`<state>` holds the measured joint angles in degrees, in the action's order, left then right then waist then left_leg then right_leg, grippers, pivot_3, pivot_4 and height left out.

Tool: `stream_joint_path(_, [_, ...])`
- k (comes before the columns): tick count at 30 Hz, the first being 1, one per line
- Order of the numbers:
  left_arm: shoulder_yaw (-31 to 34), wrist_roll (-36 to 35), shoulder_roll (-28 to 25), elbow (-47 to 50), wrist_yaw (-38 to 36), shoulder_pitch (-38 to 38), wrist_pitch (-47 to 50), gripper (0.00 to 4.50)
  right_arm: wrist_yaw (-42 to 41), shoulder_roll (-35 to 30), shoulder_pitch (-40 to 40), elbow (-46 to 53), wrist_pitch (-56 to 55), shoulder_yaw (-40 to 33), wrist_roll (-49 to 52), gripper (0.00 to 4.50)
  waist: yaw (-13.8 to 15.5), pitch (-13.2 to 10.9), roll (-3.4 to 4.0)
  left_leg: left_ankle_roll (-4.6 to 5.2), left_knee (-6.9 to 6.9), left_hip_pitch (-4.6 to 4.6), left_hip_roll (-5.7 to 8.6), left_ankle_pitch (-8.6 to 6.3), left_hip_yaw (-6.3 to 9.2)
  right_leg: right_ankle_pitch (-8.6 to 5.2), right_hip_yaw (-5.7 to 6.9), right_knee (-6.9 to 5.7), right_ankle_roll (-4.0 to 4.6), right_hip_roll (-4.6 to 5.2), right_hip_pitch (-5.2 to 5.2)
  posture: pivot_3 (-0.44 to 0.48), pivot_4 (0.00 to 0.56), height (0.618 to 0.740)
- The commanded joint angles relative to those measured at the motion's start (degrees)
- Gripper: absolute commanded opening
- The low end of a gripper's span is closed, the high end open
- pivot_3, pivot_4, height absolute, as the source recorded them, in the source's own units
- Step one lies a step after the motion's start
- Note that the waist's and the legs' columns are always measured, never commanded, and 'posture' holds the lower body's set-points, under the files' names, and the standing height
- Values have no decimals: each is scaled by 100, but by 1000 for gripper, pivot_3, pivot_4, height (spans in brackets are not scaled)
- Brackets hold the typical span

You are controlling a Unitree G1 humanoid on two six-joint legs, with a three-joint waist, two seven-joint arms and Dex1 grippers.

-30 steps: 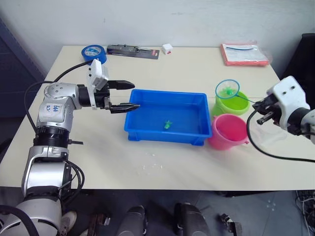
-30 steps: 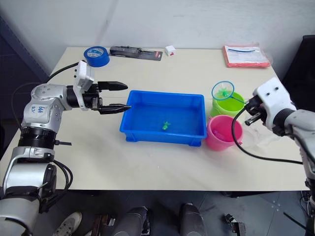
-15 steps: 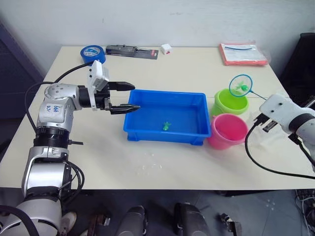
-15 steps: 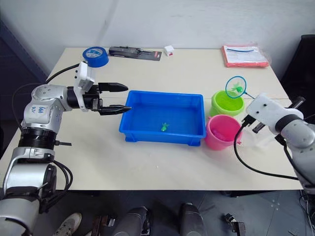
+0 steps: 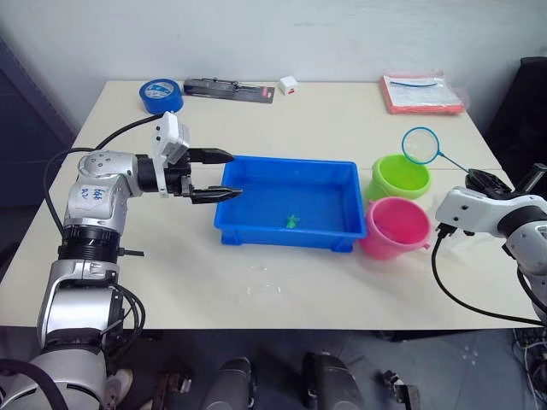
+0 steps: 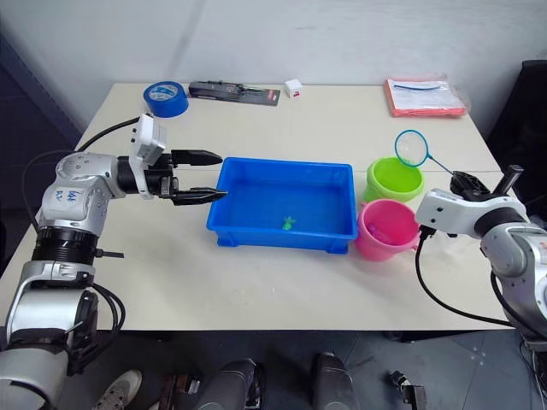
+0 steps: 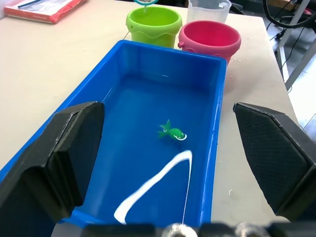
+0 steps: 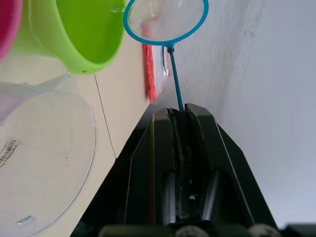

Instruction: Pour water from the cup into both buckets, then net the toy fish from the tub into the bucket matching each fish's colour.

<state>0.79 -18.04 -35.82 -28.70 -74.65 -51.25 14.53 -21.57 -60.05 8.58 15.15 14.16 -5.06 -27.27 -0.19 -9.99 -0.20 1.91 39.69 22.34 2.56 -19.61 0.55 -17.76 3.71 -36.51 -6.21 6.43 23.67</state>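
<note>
Your right gripper [image 8: 178, 118] is closed on the thin handle of the net [image 5: 420, 145]. The net's long axis runs from the gripper, at the table's right edge, up and toward the robot's left and the far side of the table. The ring points away from the gripper and sits above the far rim of the green bucket [image 5: 400, 178]. In the right wrist view the mesh looks empty.

The pink bucket [image 5: 396, 227] stands just in front of the green bucket and just beside the right end of the blue tub [image 5: 290, 212]. The clear cup [image 7: 209, 9] stands just beyond the pink bucket, on the side away from the tub.

The tub lies with its long axis across the table, left to right. One green fish [image 7: 172, 133] lies in the shallow water near the middle of the tub, slightly toward the bucket end.

Your left gripper [image 5: 213, 175] is spread wide and holds nothing. Its fingers point toward the robot's right, at the tub's left end, one tip over the near left corner.
</note>
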Motion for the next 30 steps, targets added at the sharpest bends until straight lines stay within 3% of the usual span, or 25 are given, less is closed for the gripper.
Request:
stream_joint_path(1, [134, -68, -118, 212, 27, -38, 15, 4500, -499, 216, 567, 362, 367, -406, 652, 797, -8, 0, 0, 0, 0, -2, -3, 0, -5, 0, 1, 0, 0, -2, 0, 0, 150, 737])
stream_joint_path(7, [174, 120, -574, 336, 133, 379, 92, 4500, -2115, 368, 1489, 525, 1339, -233, 2160, 797, -10, 0, 0, -1, -2, -5, -11, 0, -5, 0, -1, 1, 0, -7, -1, 0, 150, 737])
stream_joint_path(12, [178, 69, -931, 813, 193, 915, 455, 4500, -3027, 146, 1698, 593, 1652, 256, 2593, 797, 8, 0, 0, 0, -5, -6, -10, 0, 0, 0, -15, 3, 0, -1, -1, 0, 150, 737])
stream_joint_path(22, [426, -292, -985, 1872, 465, 1589, 966, 4500, -3217, 314, 2566, -503, 456, 1746, 1632, 797, 2, 0, 0, 0, 3, 0, 1, -1, 24, 0, -27, 3, 0, 10, -4, 0, 150, 737])
stream_joint_path(30, [573, -495, -1022, 2224, 670, 1802, 1154, 4500, -3443, 665, 2975, -1018, -110, 2379, 1066, 797, -15, 0, 1, -1, 2, 0, -2, -1, 21, 0, -26, 2, 0, 6, 0, 0, 150, 737])
